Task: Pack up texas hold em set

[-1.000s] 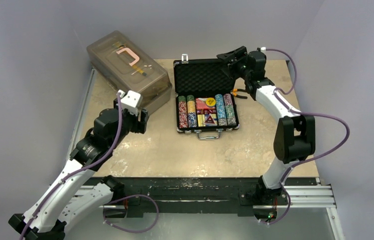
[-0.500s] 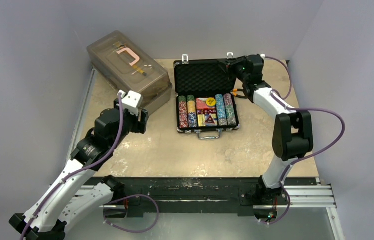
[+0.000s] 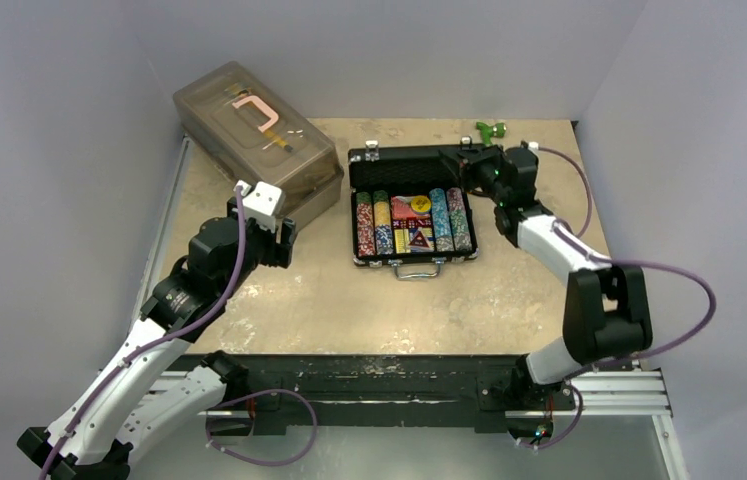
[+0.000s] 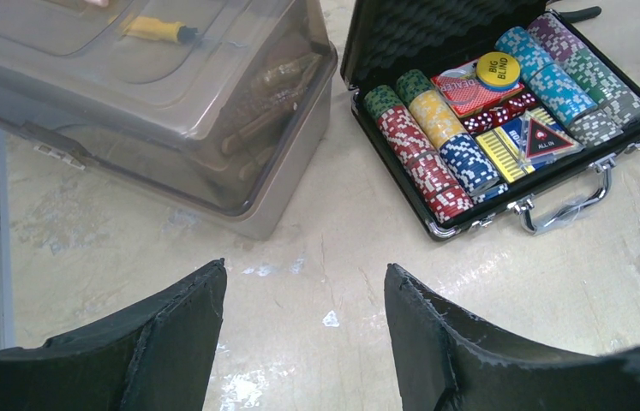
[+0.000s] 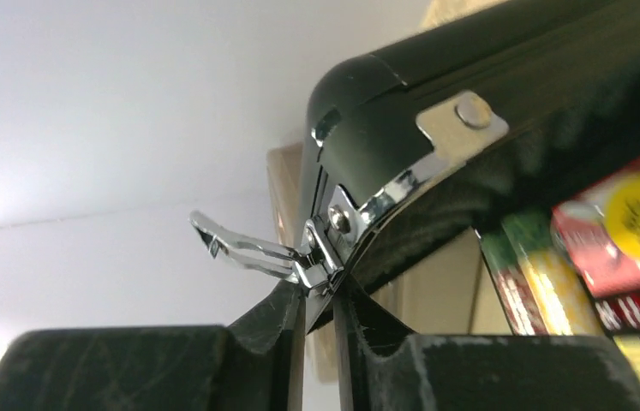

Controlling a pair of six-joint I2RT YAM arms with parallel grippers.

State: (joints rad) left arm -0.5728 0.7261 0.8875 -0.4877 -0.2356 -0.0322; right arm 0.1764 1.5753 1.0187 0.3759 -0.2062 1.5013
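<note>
- On the tan table (image 3: 349,300), toward its back: black ribbed briefcase (image 3: 401,166), lid (image 5: 505,51) tilted partway down over the tray, silver handle (image 4: 569,201) facing the arms.
- Inside the tray: poker chips (image 4: 423,158) in rows at both sides, with red dice (image 4: 505,113) and a yellow "BIG BLIND" disc (image 4: 498,70) between them.
- At the lid's right corner: right gripper (image 5: 320,295), fingers clamped on the lid's edge, just beside a flipped-out silver latch (image 5: 239,248).
- Left of the briefcase: translucent grey-brown plastic box (image 3: 249,140), closed.
- Above bare table near that box: left gripper (image 4: 303,270), fingers well apart, holding nothing.
- Near the back wall: small green object (image 3: 490,129), kind unclear.
</note>
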